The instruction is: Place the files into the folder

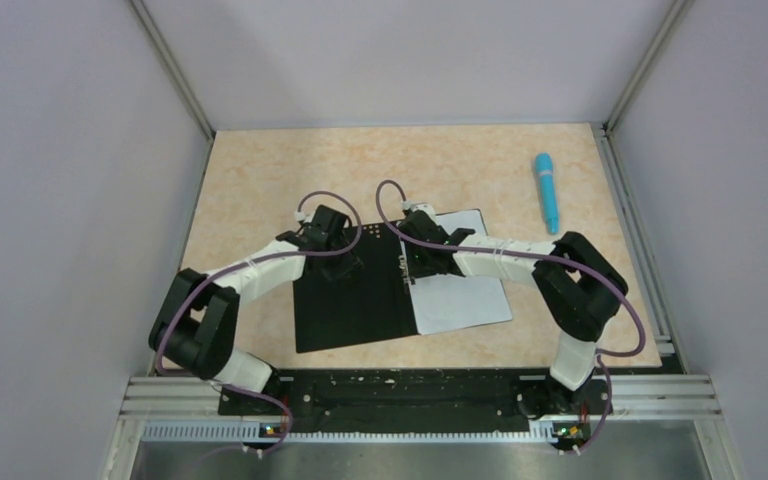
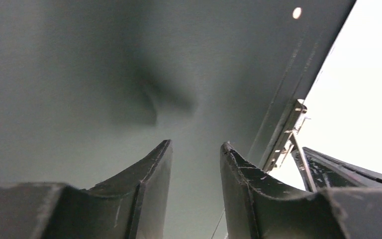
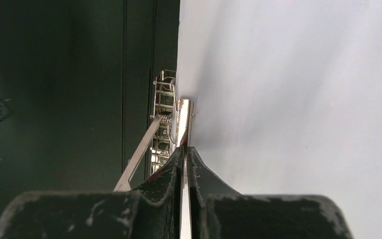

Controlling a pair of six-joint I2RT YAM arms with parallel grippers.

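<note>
One folder (image 1: pixel 350 310) lies open, white files (image 1: pixel 465 300) on one half. Over the other, the left gripper (image 2: pixel 196 145) hangs spread and empty; the right gripper (image 3: pixel 185 149) pinches the spine's metal clip (image 3: pixel 184 117).

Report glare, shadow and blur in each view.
Top external: even light, sharp, the folder reads flat black. Left wrist: the files blow out to white; a soft shadow smudges the folder. Right wrist: the metal clip glints; grey shadow bands cross the files.
</note>
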